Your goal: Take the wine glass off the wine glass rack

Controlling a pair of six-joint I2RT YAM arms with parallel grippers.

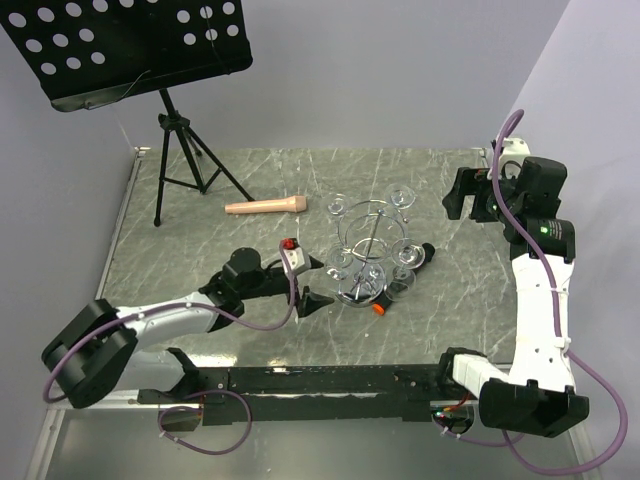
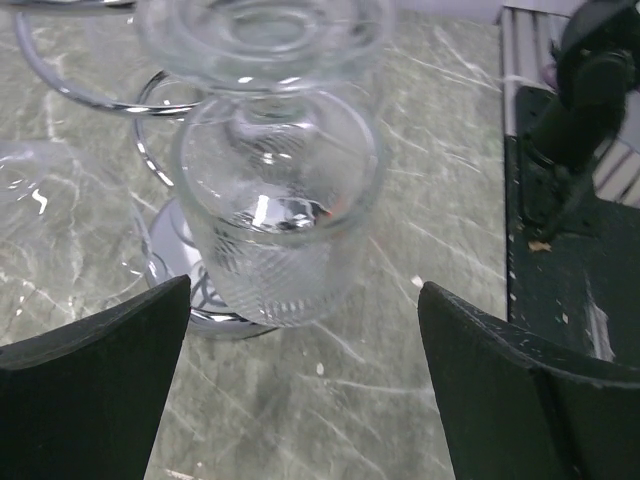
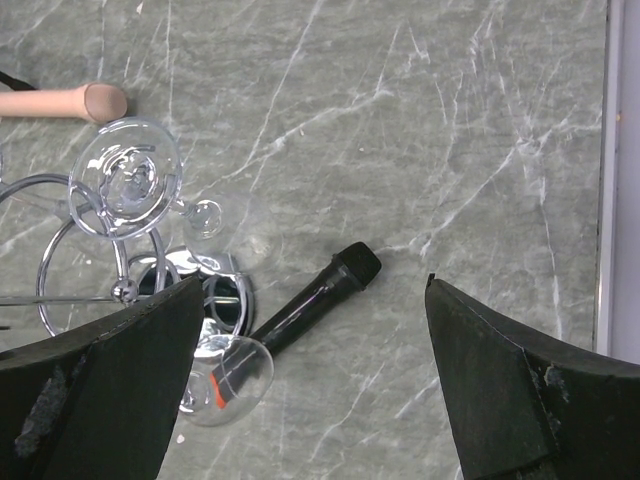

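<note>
Near the middle of the table [image 1: 480, 290] stands the wine glass rack [image 1: 372, 215], with several glasses hanging bowl-down from its ring of wire arms. The wine glass [image 2: 280, 220] on the side facing the left arm hangs with its foot caught in a wire loop and its bowl above the shiny disc base.

The left gripper [image 1: 315, 283] lies low just beside that glass, jaws spread wide. In the wrist view the bowl sits ahead of and between the two dark fingers [image 2: 95, 390], and neither one touches it (nothing is held).

The right gripper [image 1: 465, 195] hangs over the far right of the table, well apart from the rack, also wide open and empty.

A black stick [image 3: 310, 305] lies on the table beside the rack's base, its orange end showing through a glass. A pale wooden rod [image 1: 265, 207] lies farther off to the left, and a black music stand [image 1: 130, 40] stands at the far left corner.
</note>
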